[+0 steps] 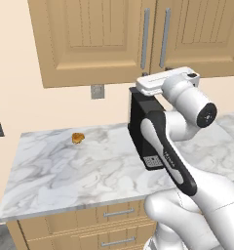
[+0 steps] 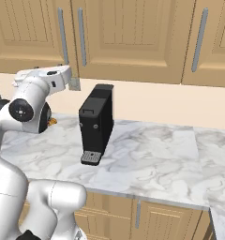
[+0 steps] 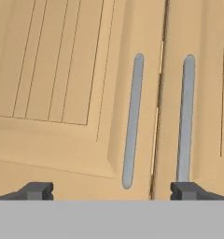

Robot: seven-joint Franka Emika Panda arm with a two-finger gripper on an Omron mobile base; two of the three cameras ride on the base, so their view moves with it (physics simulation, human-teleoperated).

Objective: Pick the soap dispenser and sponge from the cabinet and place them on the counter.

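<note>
The gripper [image 3: 111, 191] is facing the closed cabinet [image 3: 62, 93] with jaws spread wide and empty, lining up on the door handles [image 3: 132, 121] because the doors need opening first.

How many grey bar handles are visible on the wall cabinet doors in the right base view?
3. Two stand close together at the upper left, handle and handle; a third handle is at the upper right. More may lie outside the picture.
</note>
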